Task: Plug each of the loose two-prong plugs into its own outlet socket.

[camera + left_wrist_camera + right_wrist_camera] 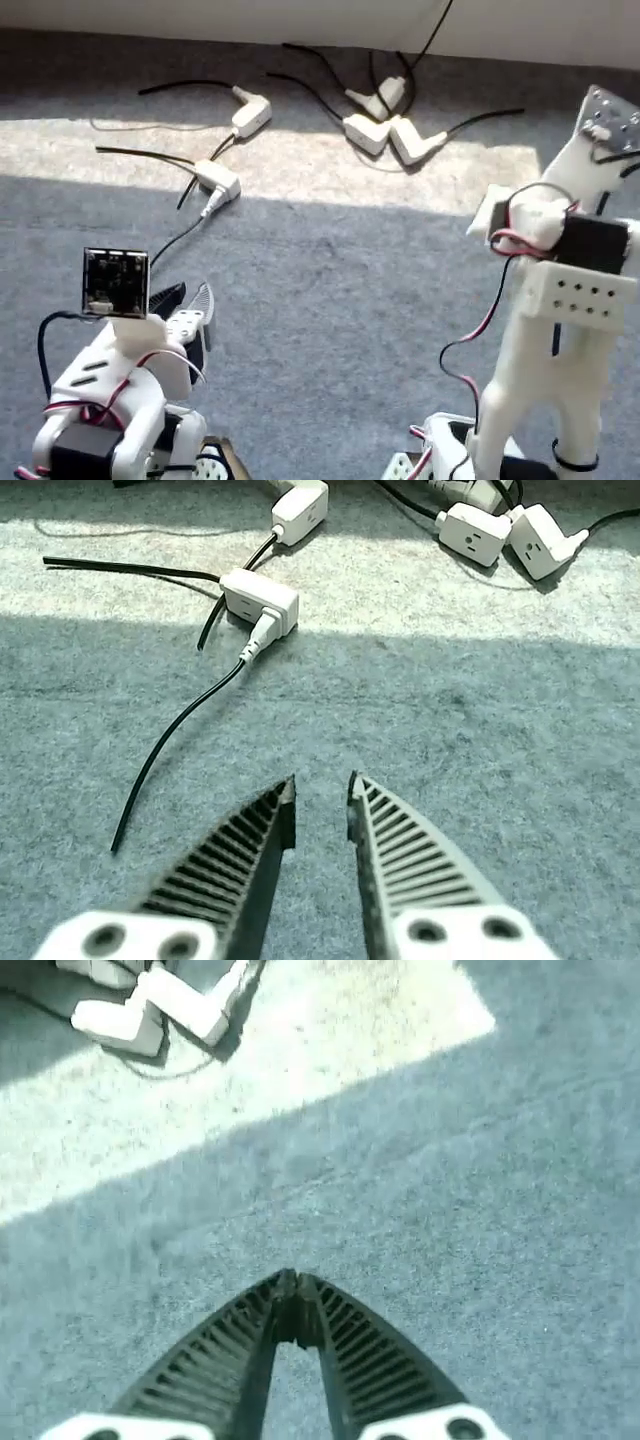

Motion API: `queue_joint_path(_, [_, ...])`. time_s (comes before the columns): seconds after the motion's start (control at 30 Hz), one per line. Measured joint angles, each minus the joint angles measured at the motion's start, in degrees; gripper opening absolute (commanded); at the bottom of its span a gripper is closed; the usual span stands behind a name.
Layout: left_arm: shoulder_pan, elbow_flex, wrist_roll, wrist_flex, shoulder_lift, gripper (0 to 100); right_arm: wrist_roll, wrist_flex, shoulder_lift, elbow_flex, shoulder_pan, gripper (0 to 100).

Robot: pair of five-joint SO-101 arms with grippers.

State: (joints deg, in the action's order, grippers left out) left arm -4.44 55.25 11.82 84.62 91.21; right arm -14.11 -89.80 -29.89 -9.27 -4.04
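Note:
A white outlet socket (219, 179) (258, 596) lies on the grey carpet with a white plug (262, 632) in it, its black cord trailing towards my left arm. A second white socket piece (250, 115) (300, 504) lies farther back. Several more white sockets and plugs (385, 130) (475, 532) (150, 1008) are bunched at the back centre with black cords. My left gripper (188, 300) (320, 788) hovers low over bare carpet, short of the near socket, its fingers a little apart and holding nothing. My right gripper (297, 1282) is shut and empty above bare carpet.
A bright strip of sunlight (300, 165) crosses the carpet under the sockets. The right arm (555, 290) stands tall at the right side. Black cords (150, 155) run off to the left and towards the back wall (330, 15).

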Motion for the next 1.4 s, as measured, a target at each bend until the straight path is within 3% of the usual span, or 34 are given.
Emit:
queue_joint_path(0.13, [-0.1,11.4,0.0,-4.6,11.0,10,0.0,15.4,-12.2,-26.1,0.1,0.6])
queue_joint_path(0.27, [-0.1,15.3,0.0,-6.0,11.8,10,0.0,28.3,-25.4,-47.3,2.3,0.6])
queue_joint_path(0.47, [0.0,20.3,0.0,-6.7,11.6,10,0.0,33.7,-41.8,-67.6,12.8,0.6])
queue_joint_path(0.6, [0.0,28.7,0.0,-6.7,11.3,10,0.0,33.7,-48.0,-73.0,16.9,0.6])
queue_joint_path(0.83, [0.0,40.6,0.0,-9.9,11.2,10,0.0,35.7,-56.4,-85.6,16.5,0.7])
queue_joint_path(1.0, [0.0,40.9,-0.1,-10.0,11.3,10,0.0,32.0,-65.0,-86.0,16.3,0.7])
queue_joint_path(1.1, [2.4,40.9,-3.9,-10.0,11.3,10,0.2,27.3,-71.2,-86.0,15.1,0.7])
queue_joint_path(1.23, [7.2,40.9,-14.4,-10.0,11.3,10,8.3,21.8,-73.9,-86.0,11.3,0.7])
queue_joint_path(1.4, [9.5,40.9,-17.3,-10.0,11.3,10,17.6,20.0,-73.9,-86.0,10.1,0.7])
